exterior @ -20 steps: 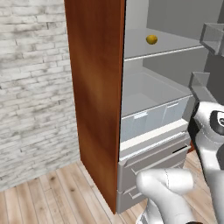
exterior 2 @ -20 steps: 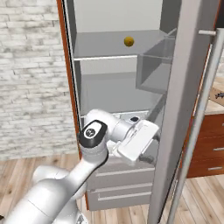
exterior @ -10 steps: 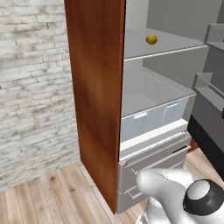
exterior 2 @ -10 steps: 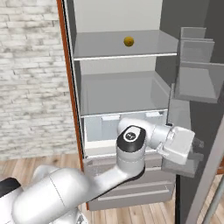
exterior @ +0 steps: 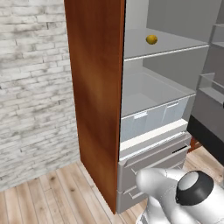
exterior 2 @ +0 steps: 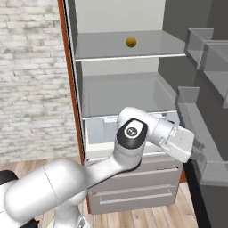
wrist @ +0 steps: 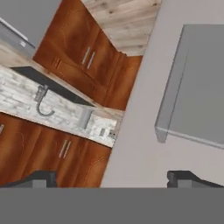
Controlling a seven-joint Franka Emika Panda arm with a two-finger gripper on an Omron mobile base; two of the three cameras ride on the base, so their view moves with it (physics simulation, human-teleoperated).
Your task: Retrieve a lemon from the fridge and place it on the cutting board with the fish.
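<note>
The fridge stands open, and 1 lemon is seen alone on its upper shelf, toward the far side. The gripper is held low by the door bins, fingers spread wide and empty. It is best raised to shelf height, then brought in level over the lemon. 2 lower drawers are counted.

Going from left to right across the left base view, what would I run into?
Whitewashed brick wall → reddish-brown wooden side panel → open fridge interior, with the lemon on its upper shelf → door bins on the fridge door at the right edge.
</note>
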